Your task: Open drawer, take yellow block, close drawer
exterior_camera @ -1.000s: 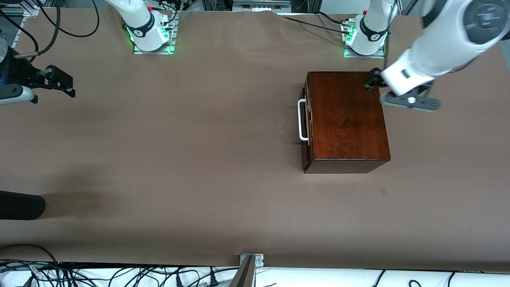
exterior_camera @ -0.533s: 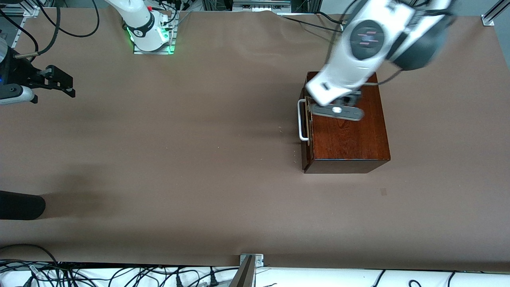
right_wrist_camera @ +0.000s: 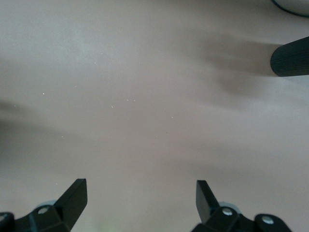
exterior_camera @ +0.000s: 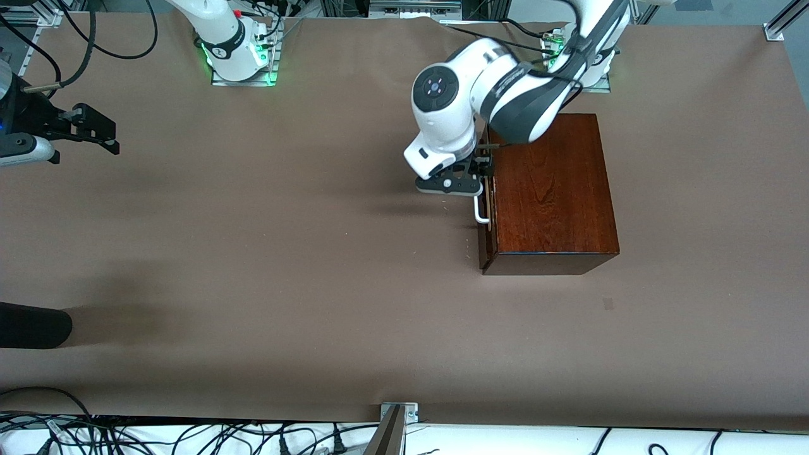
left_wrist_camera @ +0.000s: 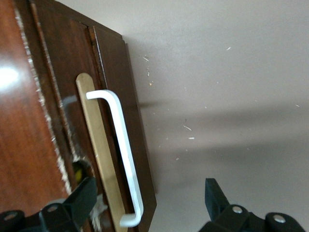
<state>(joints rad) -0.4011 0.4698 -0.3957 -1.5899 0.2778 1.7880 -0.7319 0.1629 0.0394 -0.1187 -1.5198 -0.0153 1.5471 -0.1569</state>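
Note:
The glossy dark-brown wooden box point(exterior_camera: 550, 189) stands toward the left arm's end of the table. Its drawer point(exterior_camera: 485, 237) is pushed in, and the white bar handle point(exterior_camera: 481, 213) faces the right arm's end. My left gripper point(exterior_camera: 477, 177) hangs at the drawer's front, open. In the left wrist view its fingers point(left_wrist_camera: 79, 198) straddle one end of the handle point(left_wrist_camera: 123, 145) without touching it, left gripper point(left_wrist_camera: 147, 200). A sliver of yellow point(left_wrist_camera: 77, 170) shows in a chipped gap beside the drawer front; the yellow block is otherwise hidden. My right gripper point(exterior_camera: 95, 129) waits open over bare table, right gripper point(right_wrist_camera: 140, 198).
A black cylinder point(exterior_camera: 31, 325) lies at the right arm's end of the table, nearer the front camera, also seen as the black cylinder point(right_wrist_camera: 289, 60) in the right wrist view. Cables and a metal bracket point(exterior_camera: 398, 411) line the table's near edge.
My left arm has swung from the box's end by its own base, across the box top, down to the drawer's handle. The right arm has not moved.

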